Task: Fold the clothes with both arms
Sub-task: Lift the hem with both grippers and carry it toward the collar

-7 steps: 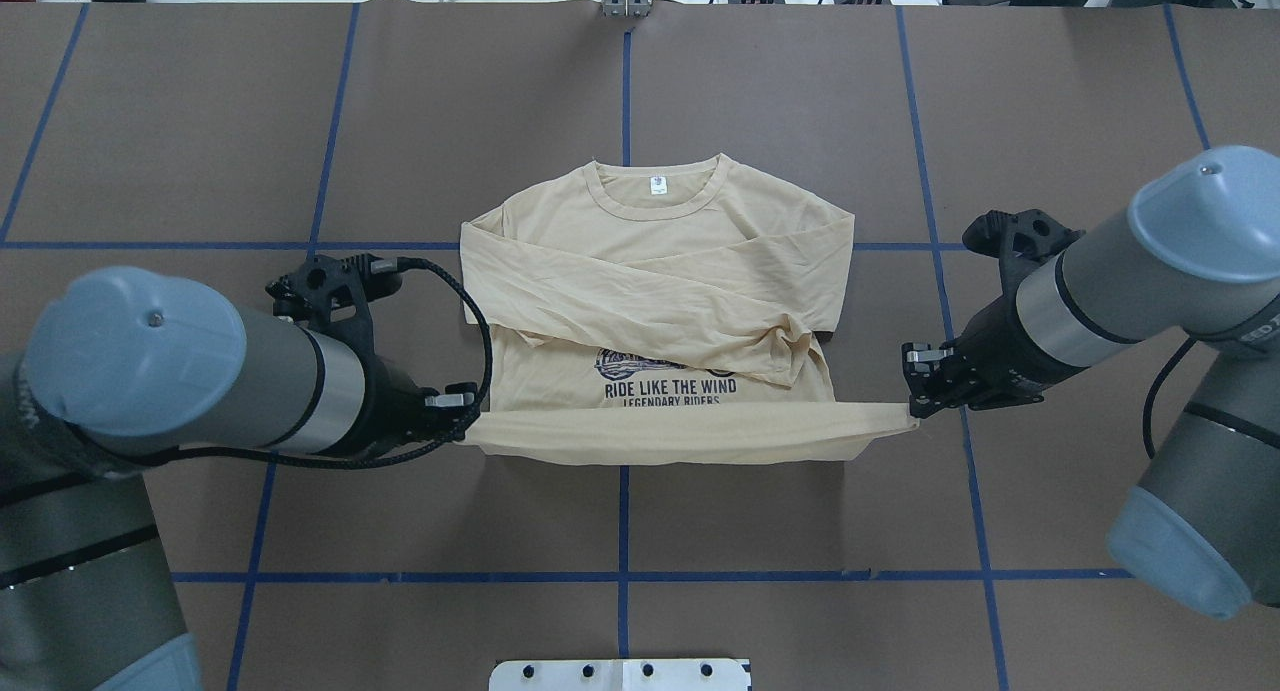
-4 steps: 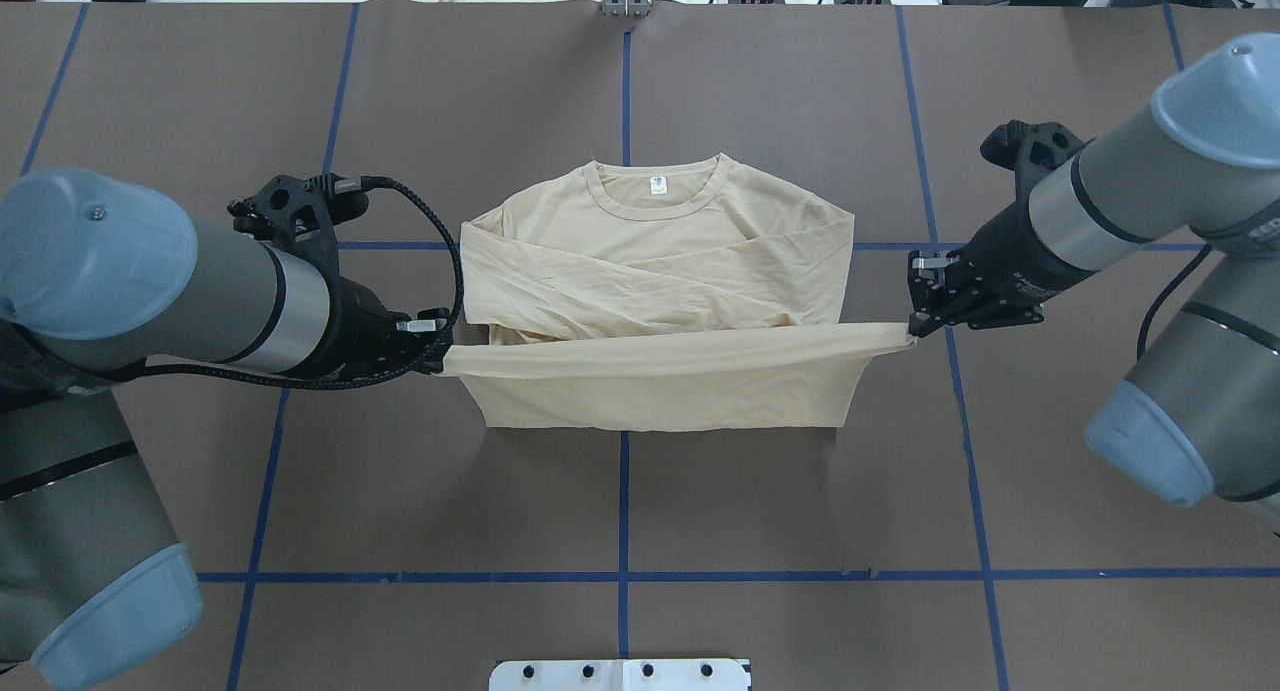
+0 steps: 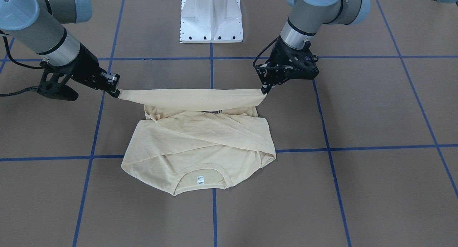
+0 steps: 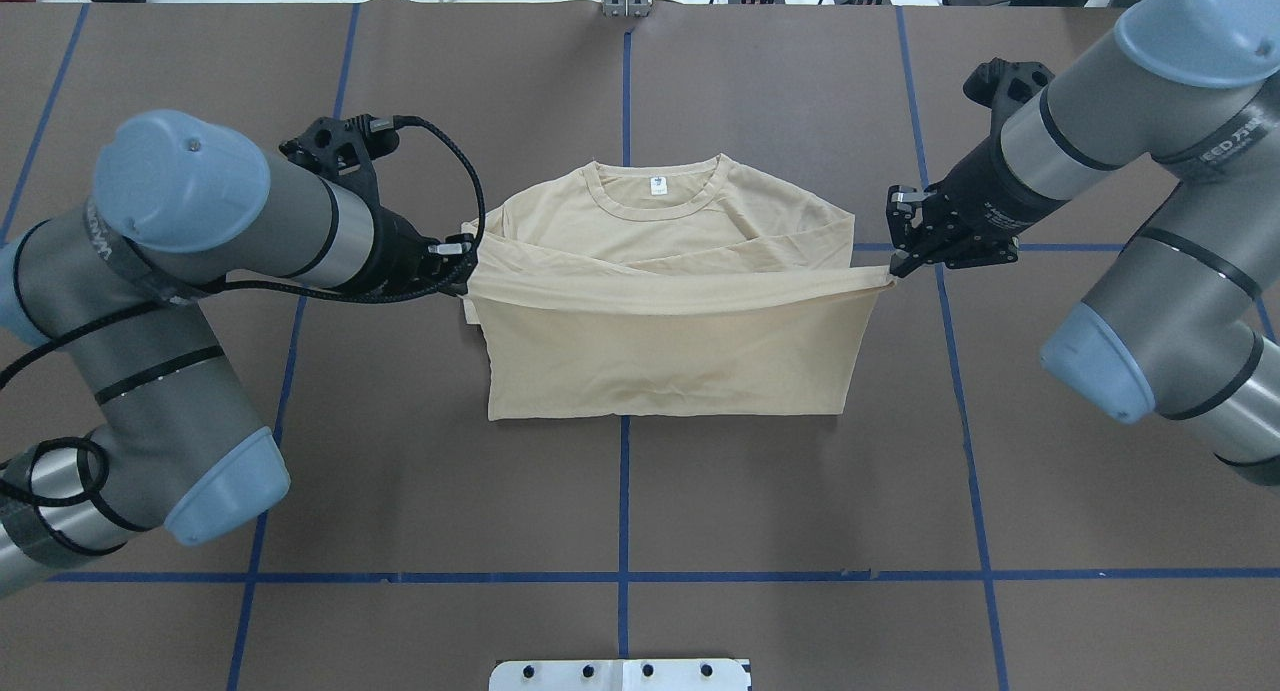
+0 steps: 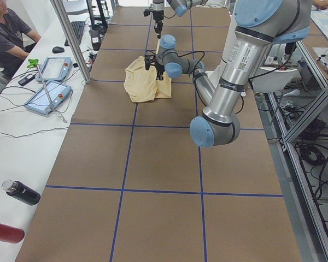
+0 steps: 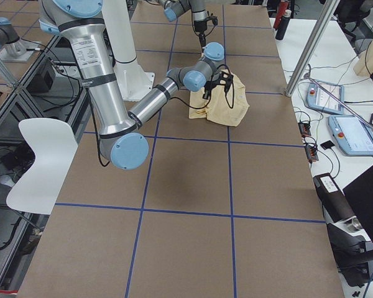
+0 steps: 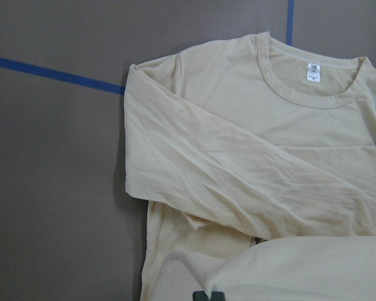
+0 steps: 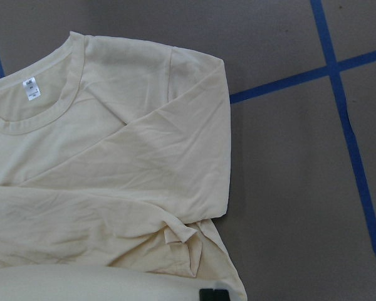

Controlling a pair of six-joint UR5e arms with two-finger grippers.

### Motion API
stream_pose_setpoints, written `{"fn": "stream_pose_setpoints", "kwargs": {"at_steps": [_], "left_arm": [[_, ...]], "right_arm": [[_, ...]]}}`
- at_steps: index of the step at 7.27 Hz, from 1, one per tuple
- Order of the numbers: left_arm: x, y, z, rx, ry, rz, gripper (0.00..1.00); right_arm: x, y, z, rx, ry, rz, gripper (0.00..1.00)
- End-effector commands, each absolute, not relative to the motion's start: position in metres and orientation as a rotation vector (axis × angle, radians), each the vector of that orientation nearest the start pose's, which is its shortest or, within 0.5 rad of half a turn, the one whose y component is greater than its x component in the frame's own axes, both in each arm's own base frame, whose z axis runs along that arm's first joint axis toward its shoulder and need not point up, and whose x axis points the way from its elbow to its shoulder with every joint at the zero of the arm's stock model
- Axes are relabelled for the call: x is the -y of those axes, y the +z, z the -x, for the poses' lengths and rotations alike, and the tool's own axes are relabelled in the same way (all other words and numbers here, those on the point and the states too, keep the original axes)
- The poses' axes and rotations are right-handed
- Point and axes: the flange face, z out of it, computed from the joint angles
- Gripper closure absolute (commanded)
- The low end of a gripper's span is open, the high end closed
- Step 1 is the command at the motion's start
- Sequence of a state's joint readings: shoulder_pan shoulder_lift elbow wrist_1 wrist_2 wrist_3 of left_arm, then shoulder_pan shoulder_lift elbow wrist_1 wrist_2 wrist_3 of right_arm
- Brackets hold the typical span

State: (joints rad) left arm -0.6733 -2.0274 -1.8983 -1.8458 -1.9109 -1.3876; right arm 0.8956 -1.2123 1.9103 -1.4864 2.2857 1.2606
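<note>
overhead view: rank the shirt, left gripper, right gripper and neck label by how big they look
1. shirt
2. left gripper and right gripper, which look about alike, so no order between them
3. neck label

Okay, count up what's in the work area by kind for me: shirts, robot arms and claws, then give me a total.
shirt: 1
robot arms: 2, the left arm and the right arm
claws: 2, the left claw and the right claw, each shut on an end of the shirt's lifted edge
Total: 5
</note>
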Motion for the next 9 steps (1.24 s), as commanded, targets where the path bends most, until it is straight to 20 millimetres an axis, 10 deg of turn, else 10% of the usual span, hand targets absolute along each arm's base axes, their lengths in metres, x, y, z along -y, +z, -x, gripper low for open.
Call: {"fn": "stream_pose_setpoints", "kwargs": {"at_steps": [1, 5, 9], "left_arm": [[0.474, 0.232, -0.384, -1.068, -0.255, -0.208, 1.0], [0.508, 0.233, -0.419, -1.041, -0.271, -0.199, 1.0], [0.559, 0.264, -0.48, -1.132, -0.327, -0.194, 1.0]], "right_arm": [[0.518, 0.288, 0.304, 0.995, 0.286, 0.124, 1.0], [0.55, 0.29, 0.312, 0.976, 0.3, 0.125, 1.0], [0.607, 0.328, 0.379, 0.972, 0.275, 0.134, 1.0]]}}
